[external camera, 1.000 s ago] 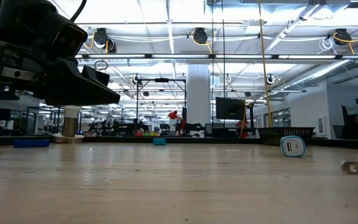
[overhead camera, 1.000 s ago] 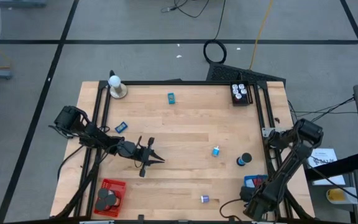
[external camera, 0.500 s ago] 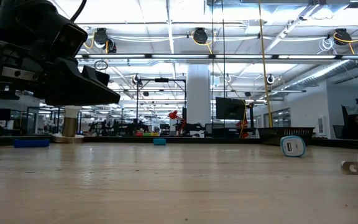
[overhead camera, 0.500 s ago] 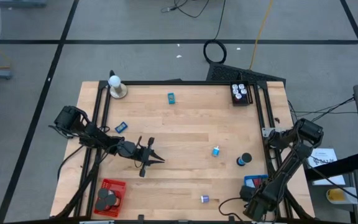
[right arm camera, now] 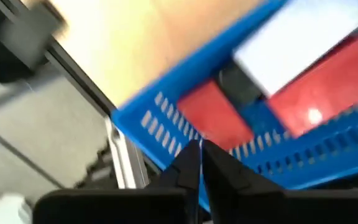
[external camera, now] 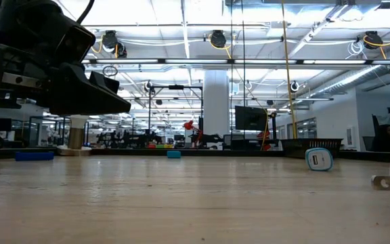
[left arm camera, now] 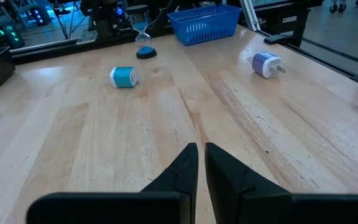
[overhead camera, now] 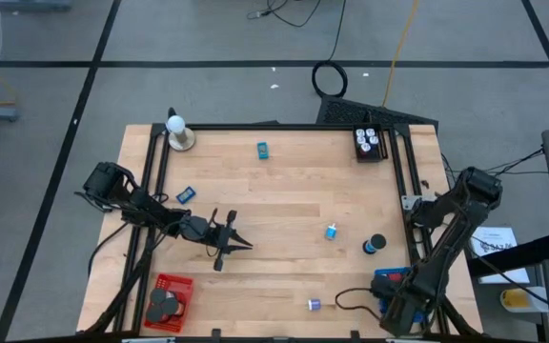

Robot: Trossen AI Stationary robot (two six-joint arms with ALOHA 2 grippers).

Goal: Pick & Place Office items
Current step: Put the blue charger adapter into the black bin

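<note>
Right tool, closed, hangs above blue basket holding red blocks.

The right gripper shows its two dark fingers pressed close together, tips nearly touching with only a thin slit between them. They hang just over the mesh wall of a blue basket. Inside the basket lie two red blocks, one near the fingertips and a larger one further along, with a white block beside it and a small dark piece between them. Beyond the basket lies the pale wooden table. A metal frame rail runs along the table's edge beside the basket.
</note>
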